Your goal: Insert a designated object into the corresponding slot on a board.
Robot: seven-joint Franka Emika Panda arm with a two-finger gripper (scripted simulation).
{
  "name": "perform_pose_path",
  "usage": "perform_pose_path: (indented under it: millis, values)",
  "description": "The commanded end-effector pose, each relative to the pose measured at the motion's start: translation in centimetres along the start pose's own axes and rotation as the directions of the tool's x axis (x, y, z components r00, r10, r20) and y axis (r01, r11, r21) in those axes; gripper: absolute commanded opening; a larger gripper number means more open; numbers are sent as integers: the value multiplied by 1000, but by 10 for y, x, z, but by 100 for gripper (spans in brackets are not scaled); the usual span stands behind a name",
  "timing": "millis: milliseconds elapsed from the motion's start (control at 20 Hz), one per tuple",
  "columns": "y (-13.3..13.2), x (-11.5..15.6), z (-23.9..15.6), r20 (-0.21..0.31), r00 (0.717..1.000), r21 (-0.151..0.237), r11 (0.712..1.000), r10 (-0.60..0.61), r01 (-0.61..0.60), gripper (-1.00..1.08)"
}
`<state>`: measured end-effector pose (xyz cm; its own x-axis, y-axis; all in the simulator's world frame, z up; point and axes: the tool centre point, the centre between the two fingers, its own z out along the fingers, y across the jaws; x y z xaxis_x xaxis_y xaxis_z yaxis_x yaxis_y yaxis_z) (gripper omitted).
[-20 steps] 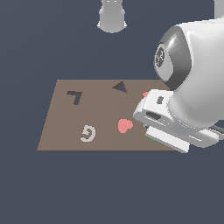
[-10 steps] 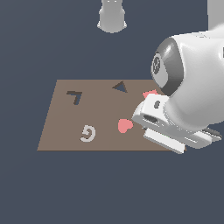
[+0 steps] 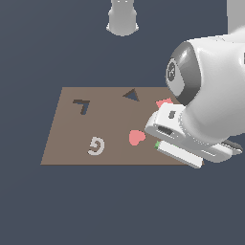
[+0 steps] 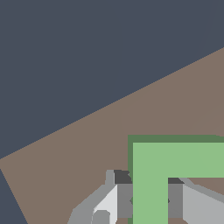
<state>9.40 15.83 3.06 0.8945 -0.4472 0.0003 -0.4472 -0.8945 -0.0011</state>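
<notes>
The brown board (image 3: 110,124) lies flat in the exterior view. The dark L-shaped slot (image 3: 82,105) is near its far corner on the exterior view's left. In the wrist view, the green L-shaped block (image 4: 175,166) sits between my grey fingers (image 4: 123,200). My gripper (image 4: 150,202) is shut on one leg of the block and holds it over the board (image 4: 87,153). In the exterior view only a green sliver of the block (image 3: 157,144) shows under the white hand (image 3: 179,141), at the board's near part on that view's right. The fingertips are hidden there.
A dark triangular cutout (image 3: 131,95), a pink heart (image 3: 136,138), a partly hidden pink square (image 3: 163,103) and a pale G-shaped piece (image 3: 96,146) are on the board. The arm's bulky white link (image 3: 210,91) hangs over the board's right side. The robot base (image 3: 122,19) stands behind.
The arm and hand have barely moved, and now cover less of the pink square.
</notes>
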Motion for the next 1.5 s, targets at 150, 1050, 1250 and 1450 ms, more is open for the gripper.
perform_pose_path:
  millis: [150, 1050, 1250, 1450]
  values:
    - [1, 1, -4, 0, 1000, -1, 1000, 1, -1, -100]
    - [17, -23, -3, 1, 992, -1, 992, -126, 126, -100]
    - [28, -37, -4, 1, 979, -1, 979, -204, 204, -100]
    - [44, -52, -4, 1, 954, -1, 954, -300, 300, -100]
